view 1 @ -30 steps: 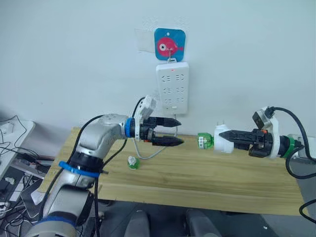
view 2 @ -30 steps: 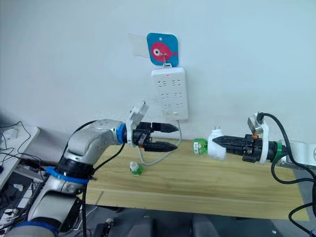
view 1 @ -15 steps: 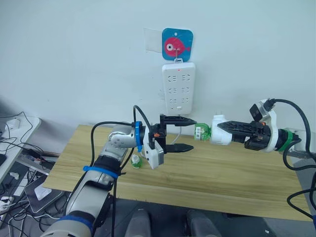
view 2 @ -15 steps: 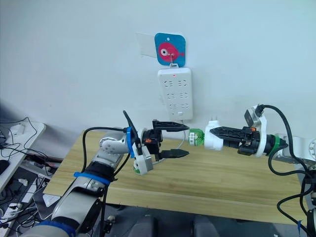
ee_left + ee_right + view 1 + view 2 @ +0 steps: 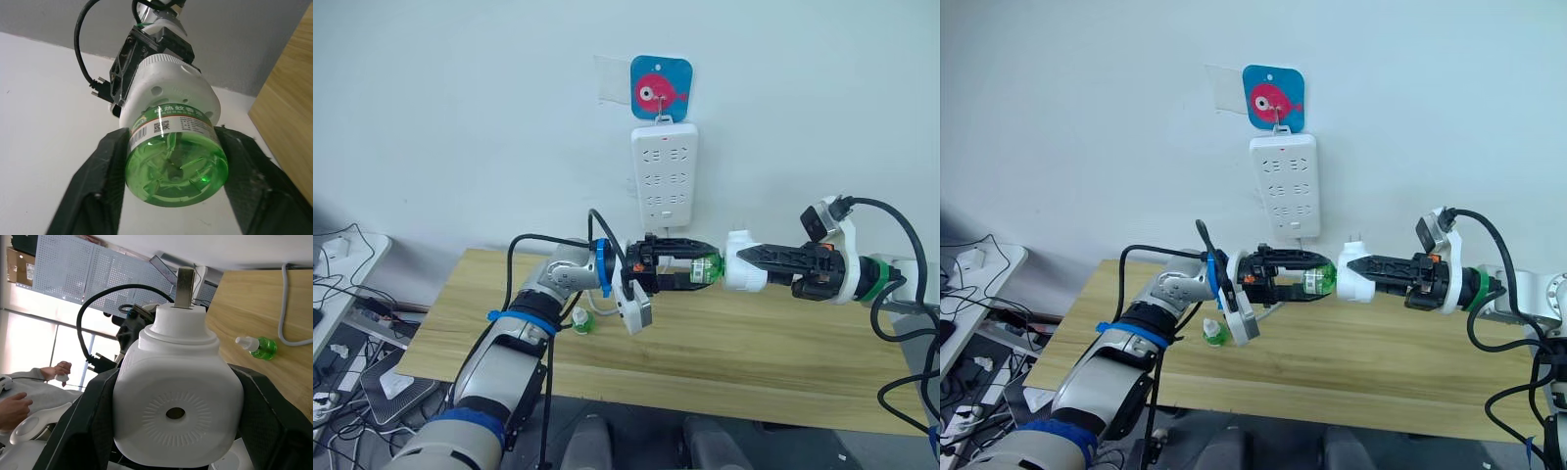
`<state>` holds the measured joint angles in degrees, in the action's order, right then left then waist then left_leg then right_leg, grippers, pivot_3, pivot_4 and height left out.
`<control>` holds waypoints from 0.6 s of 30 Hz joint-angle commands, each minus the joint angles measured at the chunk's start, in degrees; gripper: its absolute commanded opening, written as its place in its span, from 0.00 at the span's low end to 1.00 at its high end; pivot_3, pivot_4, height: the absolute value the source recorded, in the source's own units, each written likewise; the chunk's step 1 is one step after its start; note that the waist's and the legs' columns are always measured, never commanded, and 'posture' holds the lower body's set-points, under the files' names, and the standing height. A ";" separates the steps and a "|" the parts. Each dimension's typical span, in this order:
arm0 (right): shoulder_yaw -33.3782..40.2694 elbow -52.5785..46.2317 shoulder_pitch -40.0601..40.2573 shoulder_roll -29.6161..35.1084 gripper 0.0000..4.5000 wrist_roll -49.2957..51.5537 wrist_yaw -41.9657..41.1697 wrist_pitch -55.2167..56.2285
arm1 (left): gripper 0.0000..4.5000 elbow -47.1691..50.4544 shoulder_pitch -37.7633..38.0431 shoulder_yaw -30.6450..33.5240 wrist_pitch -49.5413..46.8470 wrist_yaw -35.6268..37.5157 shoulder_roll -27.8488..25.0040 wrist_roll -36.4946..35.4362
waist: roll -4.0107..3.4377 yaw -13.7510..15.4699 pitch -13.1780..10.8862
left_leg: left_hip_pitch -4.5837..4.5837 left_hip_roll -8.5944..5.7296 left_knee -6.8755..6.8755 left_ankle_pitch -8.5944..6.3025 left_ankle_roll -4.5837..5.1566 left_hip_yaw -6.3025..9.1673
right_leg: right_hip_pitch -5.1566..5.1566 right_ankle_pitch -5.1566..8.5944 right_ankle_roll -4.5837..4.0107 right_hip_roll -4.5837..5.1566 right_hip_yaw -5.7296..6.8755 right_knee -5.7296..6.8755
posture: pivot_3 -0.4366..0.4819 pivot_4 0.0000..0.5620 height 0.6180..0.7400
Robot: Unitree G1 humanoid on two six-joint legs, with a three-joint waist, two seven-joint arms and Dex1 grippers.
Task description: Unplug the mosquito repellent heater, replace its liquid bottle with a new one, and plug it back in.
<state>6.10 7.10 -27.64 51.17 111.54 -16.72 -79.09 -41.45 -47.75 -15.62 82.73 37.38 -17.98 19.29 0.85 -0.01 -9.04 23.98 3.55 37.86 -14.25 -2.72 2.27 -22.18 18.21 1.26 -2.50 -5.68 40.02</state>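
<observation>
one heater (image 5: 741, 274), two bottles (image 5: 704, 271), one strip (image 5: 664, 175)

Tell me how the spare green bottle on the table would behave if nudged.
The spare green bottle stands upright, small and narrow-based, so it probably tips easily. Its round body would likely roll across the wooden table once down. It looks light plastic, probably not fragile.

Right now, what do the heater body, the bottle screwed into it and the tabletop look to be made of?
Mosquito repellent heater: opaque white moulded plastic, smooth, slightly glossy, with ribs moulded around its top hole; its plug prong looks like bare metal.
Bottle: clear green plastic by the look, shiny with highlights; it carries a printed paper or film label.
Table: pale wood grain, matt; solid wood or laminate, hard to tell.
</observation>
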 commanded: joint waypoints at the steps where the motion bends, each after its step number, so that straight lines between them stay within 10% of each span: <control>1: 1.75 -1.78 -0.36 0.00 0.66 1.46 -0.78 0.30 | 0.50 0.35 -1.67 -2.89 -0.38 -2.37 -0.83 -2.88 | 0.00 -0.01 0.00 | 0.00 0.00 0.00 0.00 0.00 0.00 | 0.00 0.00 0.00 0.00 -0.01 0.00 | 0.49 0.27 1.00; 4: 1.52 -1.80 -0.18 0.62 0.66 1.46 -0.50 0.34 | 0.50 2.47 -0.75 -9.19 -5.66 1.29 -2.46 -13.83 | 0.00 -0.05 0.00 | 0.00 0.00 0.00 0.00 0.00 0.00 | 0.00 0.00 0.00 0.00 -0.01 0.01 | 0.49 0.27 1.00; 8: 1.17 -2.99 -0.33 1.29 0.66 1.46 1.51 1.79 | 0.50 22.39 6.09 -14.26 -50.97 24.84 -4.95 -48.00 | -0.07 -0.37 -0.04 | 0.00 0.02 -0.02 0.00 -0.01 -0.01 | 0.00 0.00 0.00 0.00 -0.02 0.05 | 0.50 0.27 1.00; 12: 0.11 -4.68 -0.38 2.29 0.66 1.46 3.25 2.59 | 0.50 34.74 3.69 -10.87 -93.11 26.17 -8.70 -67.88 | -0.14 -0.97 -0.13 | 0.01 0.09 0.04 0.03 0.01 0.26 | -0.03 0.02 0.00 -0.10 0.18 0.17 | 0.51 0.26 1.00; 18: -2.15 -8.57 0.32 2.79 0.66 1.46 4.07 3.56 | 0.50 26.95 -4.03 -2.85 -138.97 22.36 -7.51 -87.76 | -0.15 -1.82 -0.15 | -0.03 0.08 0.06 0.03 0.04 0.45 | -0.01 0.05 0.03 -0.21 0.26 0.21 | 0.51 0.25 1.00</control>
<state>5.58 1.62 -27.46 53.60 112.85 -13.55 -74.99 -13.66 -48.90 -22.64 -47.26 61.35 -27.17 -62.53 0.70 -1.83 -9.19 23.94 3.61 37.92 -14.22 -2.68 2.71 -22.19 18.31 1.37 -2.71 -5.43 40.24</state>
